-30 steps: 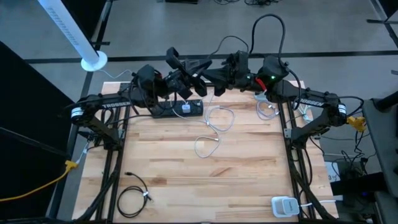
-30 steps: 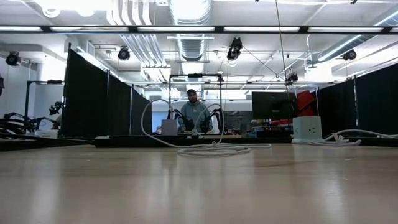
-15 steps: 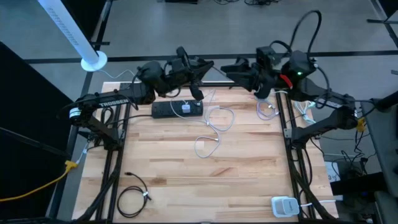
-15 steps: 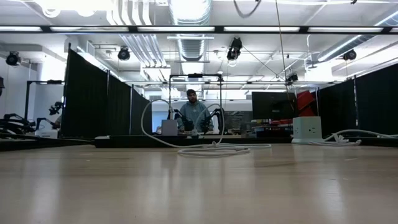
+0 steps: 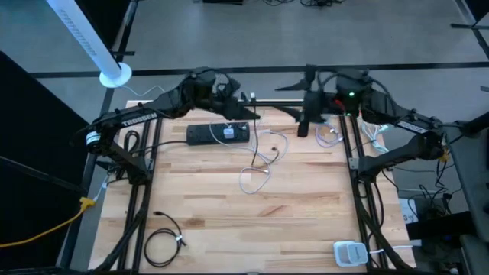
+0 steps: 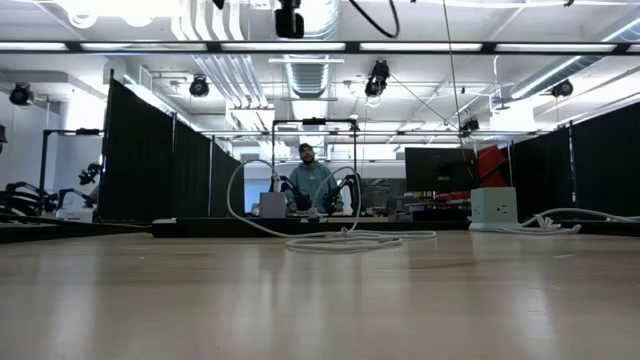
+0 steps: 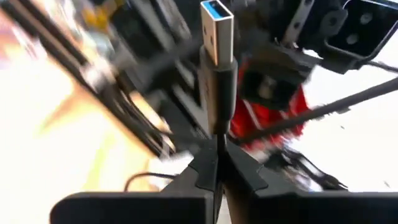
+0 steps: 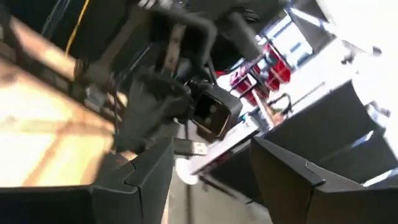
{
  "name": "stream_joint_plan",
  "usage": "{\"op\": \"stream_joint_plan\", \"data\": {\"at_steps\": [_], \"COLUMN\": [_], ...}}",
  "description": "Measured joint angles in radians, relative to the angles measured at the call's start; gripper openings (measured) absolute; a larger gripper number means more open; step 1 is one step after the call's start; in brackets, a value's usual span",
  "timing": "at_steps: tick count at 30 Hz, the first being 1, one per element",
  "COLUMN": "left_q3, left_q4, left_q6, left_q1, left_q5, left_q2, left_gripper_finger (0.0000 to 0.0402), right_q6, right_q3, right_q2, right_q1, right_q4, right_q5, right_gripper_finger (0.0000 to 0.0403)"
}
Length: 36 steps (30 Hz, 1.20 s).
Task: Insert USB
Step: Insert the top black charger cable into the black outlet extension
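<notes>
My wooden bench (image 5: 306, 198) carries a black power strip (image 5: 218, 134) near its far edge, white cable (image 5: 263, 156) beside it, black cable (image 5: 164, 241) at the near left corner.

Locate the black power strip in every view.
High view: power strip near the table's top edge, between the two arms.
Low view: power strip as a dark bar along the table's far edge.
Left wrist view: not in it.
Right wrist view: not in it.
Shared landmark: white cable looped beside it, high and low views.

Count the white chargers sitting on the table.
3: one charger plugged on the black power strip at the far edge, one charger at the far edge near the right arm, one charger at the near right corner. Others may hide under the arms.
</notes>
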Motion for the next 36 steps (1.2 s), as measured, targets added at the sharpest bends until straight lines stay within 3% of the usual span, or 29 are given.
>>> {"op": "stream_joint_plan", "data": {"at_steps": [3,7,14,20,28,36], "left_q3": [-0.001,-0.005,-0.01,-0.022,-0.024,-0.025], "left_q4": [-0.139,-0.35,-0.584,-0.622,-0.623,-0.616], "left_q6": [-0.027,-0.009,0.095,0.126,0.154,0.039], "left_q1": [0.002,0.003,-0.002,-0.044,-0.079,-0.079], "left_q5": [0.088,0.114,0.082,0.045,0.027,0.02], "left_q2": [-0.001,0.001,0.035,0.095,0.115,0.121], "left_gripper_finger": [0.0,0.0,0.0,0.0,0.0,0.0], "right_q6": [-0.133,-0.211,-0.241,-0.326,-0.319,-0.55], "right_q3": [-0.001,-0.001,-0.001,-0.002,-0.002,-0.001], "right_q2": [0.022,0.061,0.191,0.29,0.313,0.313], "right_q1": [0.018,0.051,0.115,0.156,0.157,0.171], "right_q4": [-0.008,-0.077,-0.225,-0.237,-0.283,-0.275], "right_q5": [-0.001,-0.001,-0.003,-0.003,-0.004,0.042], "right_gripper_finger": [0.0191,0.0185,0.017,0.0159,0.0146,0.0139]}}
